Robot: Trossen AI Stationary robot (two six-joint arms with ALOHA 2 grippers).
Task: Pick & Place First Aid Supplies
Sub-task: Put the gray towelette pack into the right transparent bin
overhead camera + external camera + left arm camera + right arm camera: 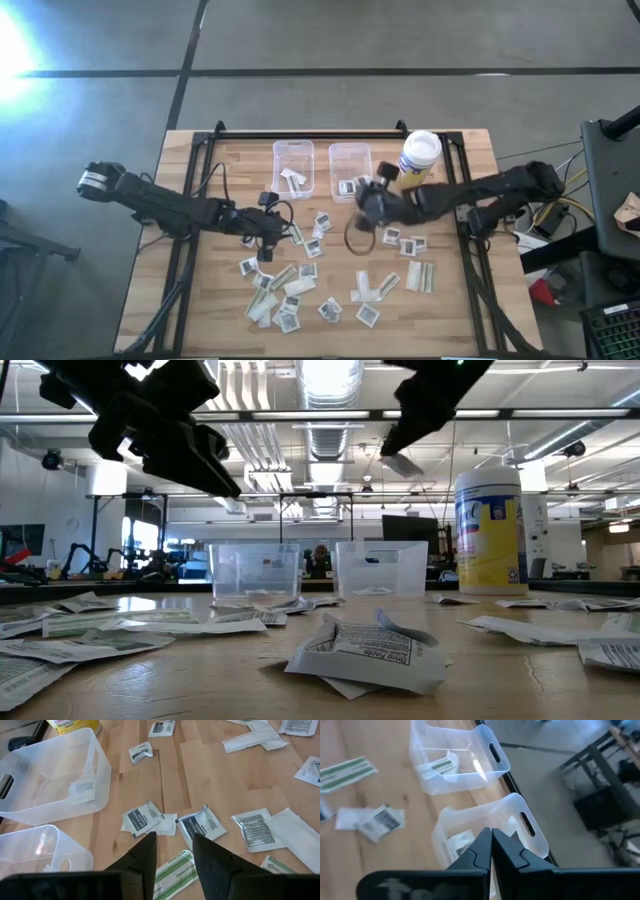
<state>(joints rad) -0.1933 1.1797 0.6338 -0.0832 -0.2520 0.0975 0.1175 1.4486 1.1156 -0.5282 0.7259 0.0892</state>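
Several first aid packets (300, 290), square white ones and long pale strips, lie flat across the wooden table (455, 300). My left gripper (172, 847) hangs open above two square packets (200, 825) left of the table's middle, touching nothing. My right gripper (491, 845) is shut, raised over the near wall of the right clear bin (485, 830). In the low view a small pale packet (403, 464) shows at its fingertips. The left bin (293, 165) holds strips and the right bin (350, 170) holds a square packet. My right gripper pinches the pale packet between its two shut fingers; only a thin white edge (491, 867) shows between them in its wrist view. The fingers slant down toward the table's left edge. The packet hangs clear of the table, high above the bins.
A white-lidded yellowish jar (420, 155) stands at the far right beside the right bin. A black frame (300, 133) runs along the table's far edge. More packets lie near the front edge (365, 650).
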